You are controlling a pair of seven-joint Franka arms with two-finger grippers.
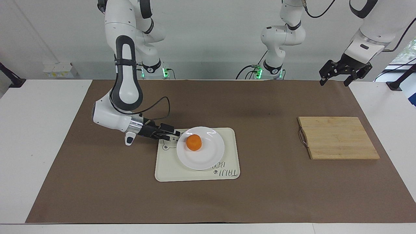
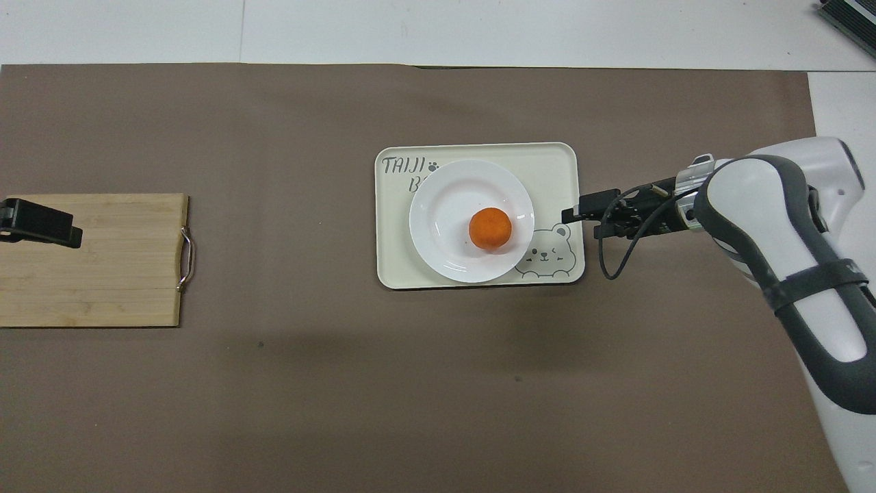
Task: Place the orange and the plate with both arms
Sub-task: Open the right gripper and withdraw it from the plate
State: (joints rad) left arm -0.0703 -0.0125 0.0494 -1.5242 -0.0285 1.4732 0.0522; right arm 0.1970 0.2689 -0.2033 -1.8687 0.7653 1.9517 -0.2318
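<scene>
The orange (image 1: 194, 142) sits on the plate (image 1: 208, 159), which lies on the tray (image 1: 169, 169). The right gripper (image 1: 175, 135) is low, just beside the plate's rim, pointing at it, empty with fingers apart. The left gripper (image 1: 336, 75) waits open, high near the cutting board (image 1: 338, 138).

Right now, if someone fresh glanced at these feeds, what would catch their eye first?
The orange stands out first, sitting on the plate, which rests on the tray mid-table. Next, the right tool, open and low over the tray's edge toward the right arm's end, apart from the plate. The left tool waits in the air, open, near the board at the left arm's end.
</scene>
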